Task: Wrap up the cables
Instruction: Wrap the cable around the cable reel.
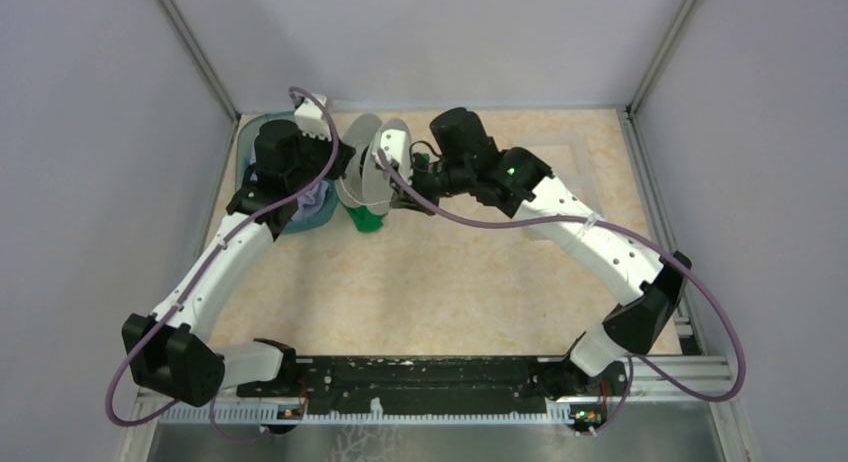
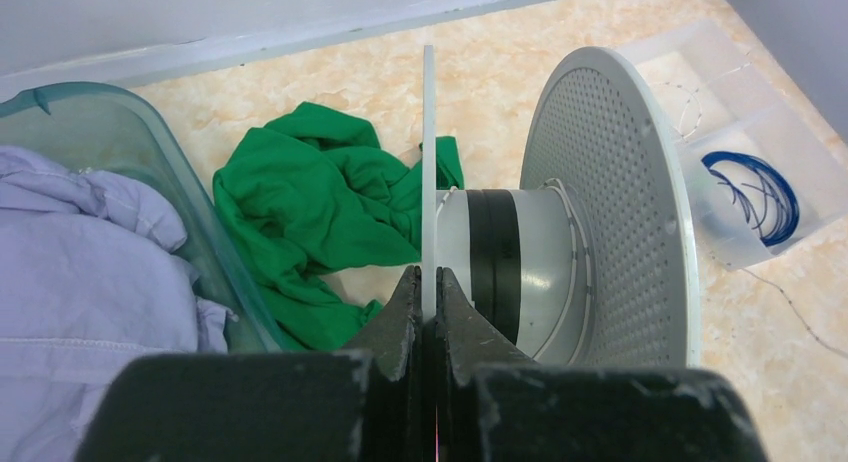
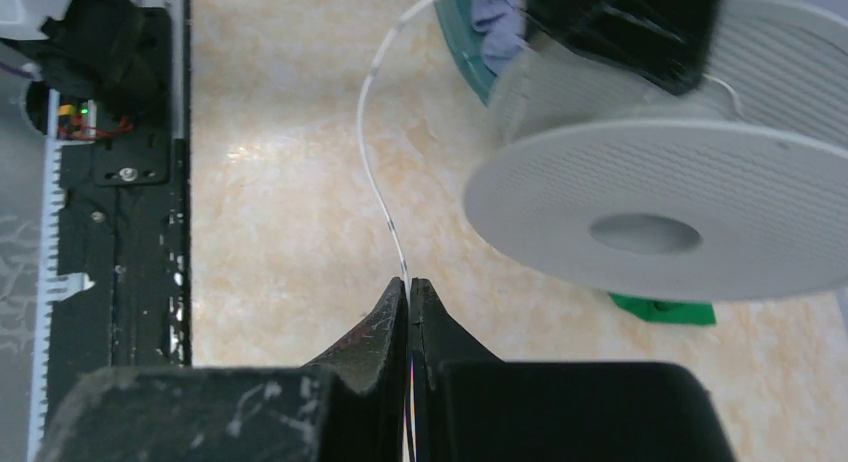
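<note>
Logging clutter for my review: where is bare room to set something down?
The widest bare patch of table lies in the middle, bordered by the left arm, the right arm and the black base rail. The far-left corner is crowded: teal bin, green cloth, the spool in the left gripper, and the right gripper pinching the white cable.

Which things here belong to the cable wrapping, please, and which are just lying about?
Job: whitish cable in the right claw, spool in the left claw, blue cable coil in the clear tray.
Lying about: green cloth, teal bin, lilac cloth inside it.
</note>
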Controlling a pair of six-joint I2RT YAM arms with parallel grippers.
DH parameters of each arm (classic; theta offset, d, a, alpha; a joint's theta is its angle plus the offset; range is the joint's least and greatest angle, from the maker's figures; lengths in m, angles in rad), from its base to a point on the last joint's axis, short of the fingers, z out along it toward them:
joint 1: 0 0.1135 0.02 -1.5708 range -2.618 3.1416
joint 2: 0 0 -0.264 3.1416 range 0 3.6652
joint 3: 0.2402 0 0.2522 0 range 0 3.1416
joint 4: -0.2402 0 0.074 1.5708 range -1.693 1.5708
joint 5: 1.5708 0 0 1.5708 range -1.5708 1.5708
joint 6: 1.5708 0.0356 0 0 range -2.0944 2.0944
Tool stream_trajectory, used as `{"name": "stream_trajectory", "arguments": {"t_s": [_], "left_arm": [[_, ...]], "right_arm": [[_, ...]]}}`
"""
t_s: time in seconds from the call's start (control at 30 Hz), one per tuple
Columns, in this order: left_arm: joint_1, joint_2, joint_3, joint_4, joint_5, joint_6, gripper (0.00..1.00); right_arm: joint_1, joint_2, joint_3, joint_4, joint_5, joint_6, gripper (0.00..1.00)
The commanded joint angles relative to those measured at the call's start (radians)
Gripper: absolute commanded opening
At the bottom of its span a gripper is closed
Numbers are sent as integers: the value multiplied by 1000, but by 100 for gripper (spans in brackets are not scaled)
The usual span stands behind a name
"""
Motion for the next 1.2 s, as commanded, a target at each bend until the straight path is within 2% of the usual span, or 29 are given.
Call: {"name": "stream_trajectory", "arguments": {"t_s": [0.0, 0.27, 0.73, 1.17], "left_arm": [[-22, -53, -23, 66, 6, 67, 0], [-48, -76, -97, 79, 41, 163, 0], [-50, -106, -142, 63, 146, 208, 0], [-49, -206, -179, -6, 291, 269, 0]], "right_arm": [[-61, -64, 48, 49, 57, 55, 0], [-121, -76, 91, 77, 141, 93, 0], [-207, -119, 108, 104, 178, 89, 0], [-353, -97, 40, 205, 248, 114, 0]]}}
